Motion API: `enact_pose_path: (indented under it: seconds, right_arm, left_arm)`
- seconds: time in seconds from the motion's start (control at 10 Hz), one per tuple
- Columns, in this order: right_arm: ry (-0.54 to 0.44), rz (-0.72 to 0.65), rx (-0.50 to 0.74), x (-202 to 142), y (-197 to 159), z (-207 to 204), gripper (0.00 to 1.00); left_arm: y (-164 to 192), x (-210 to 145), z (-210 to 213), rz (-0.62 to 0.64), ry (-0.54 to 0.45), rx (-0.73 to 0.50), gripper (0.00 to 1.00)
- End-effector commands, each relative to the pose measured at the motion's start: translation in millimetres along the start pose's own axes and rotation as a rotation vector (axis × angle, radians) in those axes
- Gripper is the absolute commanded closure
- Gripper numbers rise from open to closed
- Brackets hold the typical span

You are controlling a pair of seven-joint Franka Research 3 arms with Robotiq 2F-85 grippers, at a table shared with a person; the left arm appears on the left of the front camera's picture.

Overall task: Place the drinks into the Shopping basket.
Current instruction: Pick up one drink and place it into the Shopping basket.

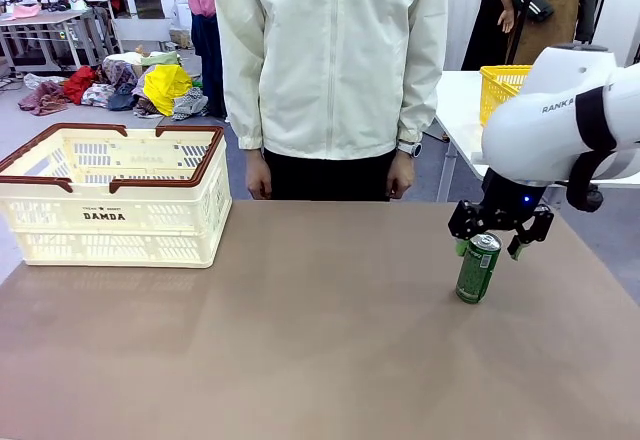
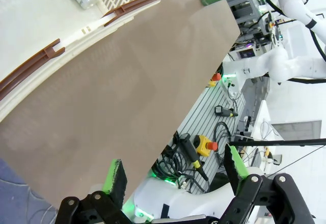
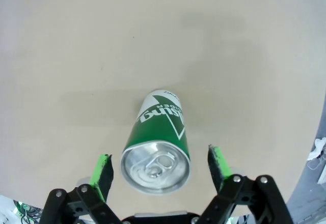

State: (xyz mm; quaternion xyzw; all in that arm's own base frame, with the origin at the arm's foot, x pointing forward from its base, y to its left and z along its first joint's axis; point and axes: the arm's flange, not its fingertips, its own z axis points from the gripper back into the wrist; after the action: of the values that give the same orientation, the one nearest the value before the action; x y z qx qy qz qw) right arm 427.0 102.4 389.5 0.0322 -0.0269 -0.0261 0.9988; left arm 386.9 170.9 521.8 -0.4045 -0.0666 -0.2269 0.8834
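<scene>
Front view: the brown table (image 1: 300, 340) lies bare between the cream basket (image 1: 110, 222) at its far left edge and the green can (image 1: 478, 268), upright near the right edge. The right claw (image 1: 488, 248) straddles the can's silver top, wide, pads clear of it. Left wrist view: the left claw (image 2: 175, 169) hangs wide open over the table's edge.
</scene>
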Motion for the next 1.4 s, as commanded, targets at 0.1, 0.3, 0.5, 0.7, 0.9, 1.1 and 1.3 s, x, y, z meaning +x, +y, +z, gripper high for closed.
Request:
enact_pose_path:
  seconds: [0.1, 0.3, 0.5, 0.7, 0.9, 1.1, 1.3]
  right_arm:
    - [0.010, -0.011, -0.074, 8, 11, -10, 0.00]
    - [0.018, 0.007, -0.076, 10, 16, -14, 0.00]
    - [0.018, -0.001, -0.082, 13, 17, -17, 0.56]
    - [0.023, 0.002, -0.083, 13, 17, -18, 1.00]
    - [0.029, -0.002, -0.085, 14, 17, -18, 1.00]
    - [0.029, -0.001, -0.082, 14, 16, -18, 1.00]
    - [0.026, 0.005, -0.079, 14, 16, -17, 1.00]
  left_arm:
    - [-2, -2, 0, -0.001, 0.004, -0.002, 0.00]
    - [-2, -2, 0, -0.001, 0.004, -0.002, 0.00]
    - [-2, -2, 0, -0.001, 0.004, -0.002, 0.00]
    - [-2, -2, 0, -0.001, 0.004, -0.002, 0.00]
    - [-2, -2, 0, -0.001, 0.004, -0.002, 0.00]
    - [-2, -2, 0, -0.001, 0.004, -0.002, 0.00]
    - [-2, -2, 0, -0.001, 0.004, -0.002, 0.00]
